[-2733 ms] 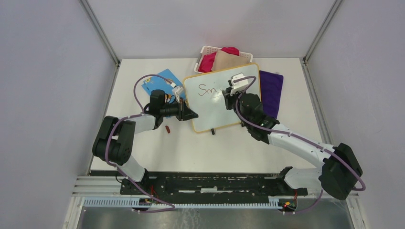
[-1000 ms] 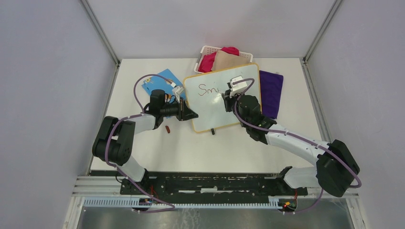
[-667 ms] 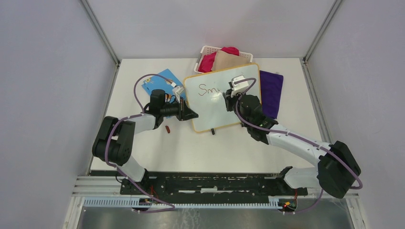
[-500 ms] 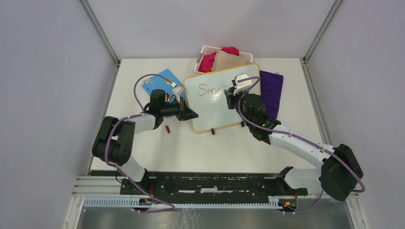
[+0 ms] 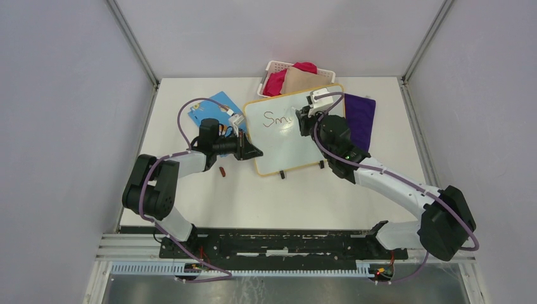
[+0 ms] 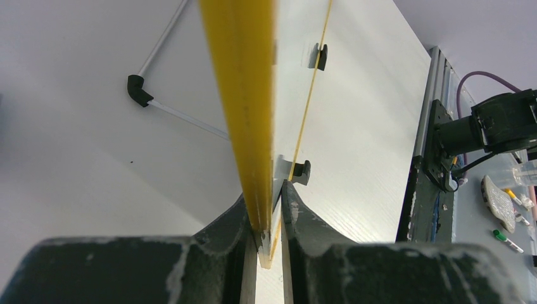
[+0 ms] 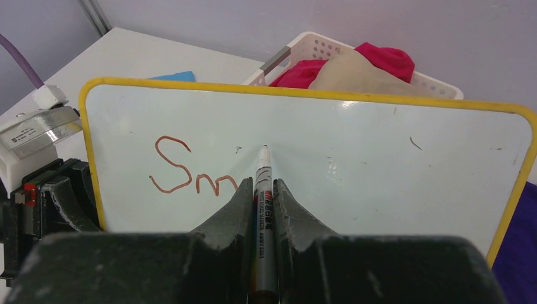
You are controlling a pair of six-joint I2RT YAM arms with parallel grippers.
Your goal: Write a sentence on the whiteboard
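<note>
The whiteboard (image 5: 285,136) with a yellow frame lies tilted on the table; it also shows in the right wrist view (image 7: 380,152). Its face bears dark-red letters "Sm" (image 7: 190,174), the start of the sentence (image 5: 273,119). My right gripper (image 7: 263,190) is shut on a grey marker (image 7: 262,209) whose tip (image 7: 265,147) touches the board just right of and above the "m". My left gripper (image 6: 268,202) is shut on the board's yellow edge (image 6: 244,95), at its left side (image 5: 252,152).
A white basket (image 5: 272,68) with pink and beige cloths stands behind the board. A purple cloth (image 5: 360,120) lies to its right, a blue card (image 5: 215,104) to its left. A small red cap (image 5: 222,171) lies near the left gripper.
The writing has grown from "Sm" with a further stroke. My right gripper has moved the marker up and away on the board, past the "m". The left arm has not moved.
</note>
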